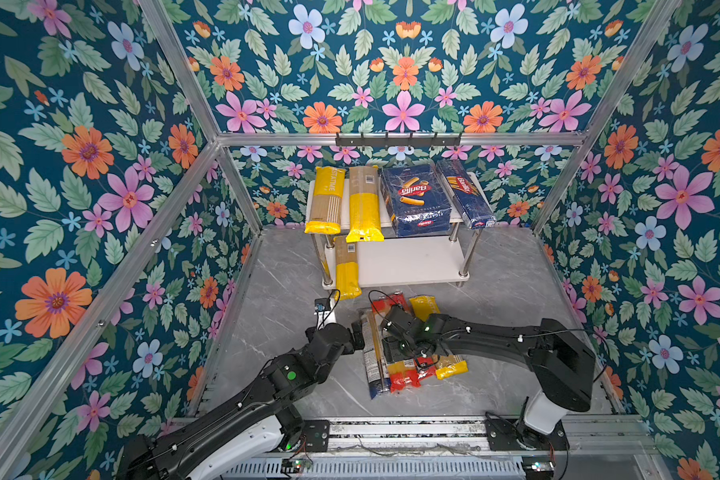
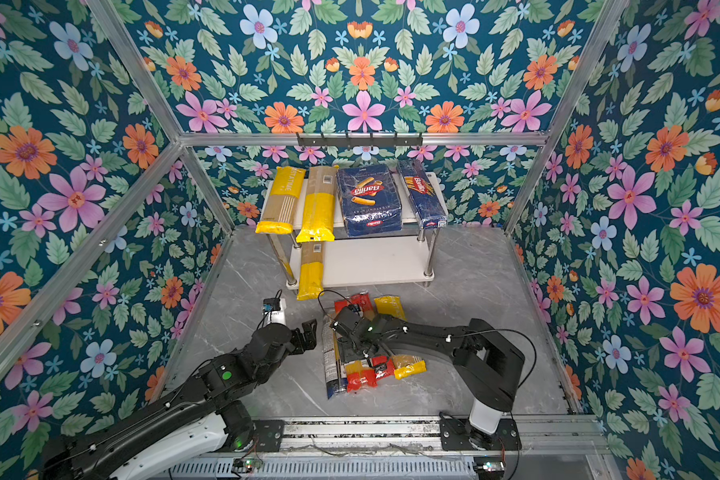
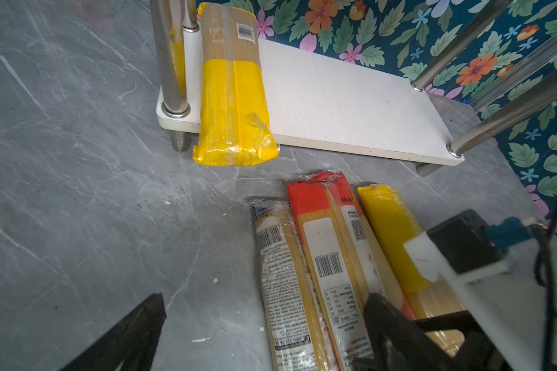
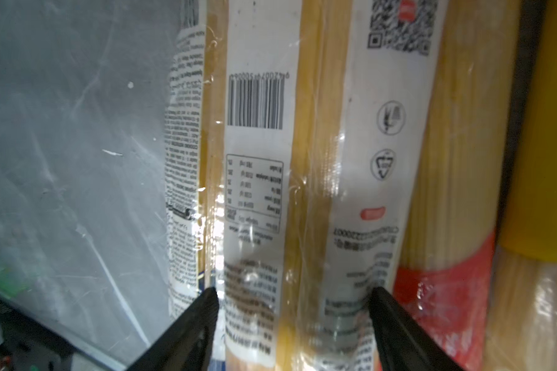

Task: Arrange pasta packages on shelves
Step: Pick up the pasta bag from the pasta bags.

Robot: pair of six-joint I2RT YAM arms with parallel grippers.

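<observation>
Beside the left pincer point(image 1: 358, 332), spread wide and empty, four packs point(image 1: 408, 370) lie tight together on the table point(image 1: 508, 299). Right pincer point(image 4: 293, 302), partly open, straddles the red pack point(image 4: 306, 192); whether it grips, I cannot tell. Closing could snag the neighbouring packs.

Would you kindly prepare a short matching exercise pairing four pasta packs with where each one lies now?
Things:
1. Barilla rigatoni bag
2. Barilla spaghetti pack
3. yellow pack with barcode
4. red-ended pack

Places:
A. lower board, near end overhanging
B. floor, in the group by the right arm
C. top board, rightmost
D. top board, second from right

Pairs: 1-D, 2-C, 3-A, 4-B
</observation>
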